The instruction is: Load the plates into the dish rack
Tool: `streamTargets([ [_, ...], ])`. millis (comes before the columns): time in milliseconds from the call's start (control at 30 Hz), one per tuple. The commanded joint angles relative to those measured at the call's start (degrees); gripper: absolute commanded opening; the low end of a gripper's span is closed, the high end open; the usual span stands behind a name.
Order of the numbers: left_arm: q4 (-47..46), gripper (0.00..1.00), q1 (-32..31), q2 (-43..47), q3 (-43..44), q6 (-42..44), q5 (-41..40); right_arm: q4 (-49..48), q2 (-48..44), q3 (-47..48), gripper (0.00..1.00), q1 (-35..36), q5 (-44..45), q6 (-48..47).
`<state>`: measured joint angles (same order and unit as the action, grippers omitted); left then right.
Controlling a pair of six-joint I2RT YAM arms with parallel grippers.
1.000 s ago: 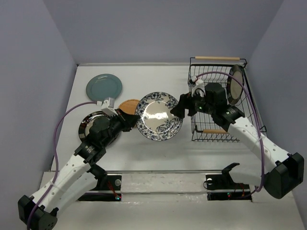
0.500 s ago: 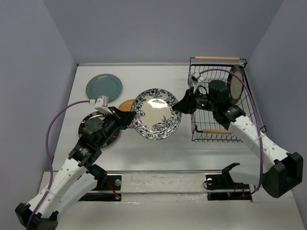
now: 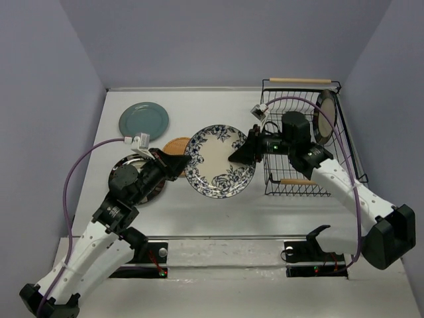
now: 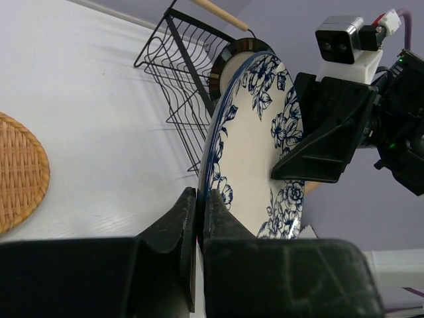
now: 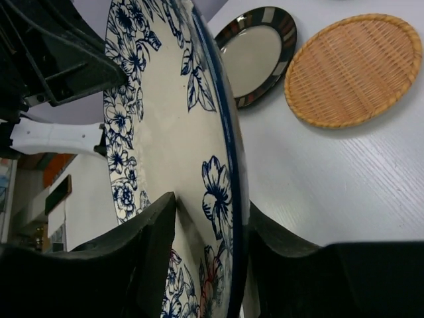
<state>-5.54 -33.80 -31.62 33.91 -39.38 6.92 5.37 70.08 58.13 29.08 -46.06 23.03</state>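
The white plate with blue floral pattern (image 3: 220, 161) is held tilted above the table between both arms. My left gripper (image 3: 182, 163) is shut on its left rim, with the jaws (image 4: 199, 195) pinched on the edge. My right gripper (image 3: 242, 154) is open, and its fingers straddle the right rim (image 5: 209, 205) with a gap on the face side. The teal plate (image 3: 144, 120), the woven orange-tan plate (image 3: 175, 146) and one striped-rimmed plate (image 3: 124, 179) lie on the table. The other striped-rimmed plate (image 3: 325, 117) stands in the black wire dish rack (image 3: 299, 81).
The rack stands at the far right, right behind my right arm. My left arm reaches over the striped plate on the table. In the right wrist view the striped plate (image 5: 255, 53) and the woven plate (image 5: 354, 69) lie below the held plate.
My right gripper has moved slightly left, further over the floral plate's right rim. The plate has shifted slightly right and down in my left gripper.
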Motion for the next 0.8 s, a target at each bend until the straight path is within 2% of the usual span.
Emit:
streamTargets([
  [0,-15.7,0.06,-0.5,2.6,6.0,-4.7,5.0,-3.9,0.1,1.2,0.39,0.6,-3.8,1.5],
  [33,-15.6,0.06,-0.5,2.7,5.8,-4.7,4.9,-4.0,-0.2,1.2,0.2,0.6,-3.1,1.7],
  [67,-15.5,0.06,-0.5,2.8,5.6,-4.7,4.8,-4.0,-0.6,1.1,0.11,0.6,-2.6,1.7],
  [100,-15.3,0.06,-0.5,2.9,5.6,-4.7,4.3,-4.1,-0.8,1.0,0.07,0.6,-1.1,1.8],
  [200,-14.2,0.08,-0.4,2.9,5.9,-3.8,3.8,-4.1,-2.2,0.8,0.07,0.6,1.7,1.9],
  [233,-13.7,0.16,-0.4,2.6,6.4,-3.4,3.4,-4.1,-2.7,0.8,0.07,0.6,4.2,2.0],
  [267,-12.2,0.37,-0.4,2.4,6.9,-2.9,3.3,-4.1,-3.0,0.7,0.07,0.6,5.6,2.3],
  [333,-10.0,0.61,-0.4,2.0,7.9,-0.1,2.6,-4.1,-4.2,0.8,0.07,0.6,10.0,2.2],
  [367,-6.6,0.81,-0.4,1.4,9.3,1.0,2.1,-4.2,-4.7,1.0,0.07,0.6,11.8,2.3],
  [433,-2.0,0.96,-0.5,0.7,11.4,5.4,-0.9,-4.2,-6.0,2.2,0.07,0.6,16.5,2.4],
  [467,1.7,0.99,-0.4,0.1,13.2,7.0,-1.9,-4.1,-6.4,2.9,0.07,0.1,18.0,2.5],
  [600,8.7,0.99,-0.5,-0.2,15.9,12.6,-5.6,-4.2,-7.9,7.2,0.07,-2.8,23.6,2.9],
  [700,12.2,0.99,-0.5,1.0,16.4,15.7,-8.5,-3.3,-9.5,10.5,0.07,-7.9,28.3,1.8],
  [767,14.0,0.99,-0.4,2.3,15.1,17.3,-9.8,-0.6,-10.4,13.0,0.07,-12.2,34.8,-0.9],
])
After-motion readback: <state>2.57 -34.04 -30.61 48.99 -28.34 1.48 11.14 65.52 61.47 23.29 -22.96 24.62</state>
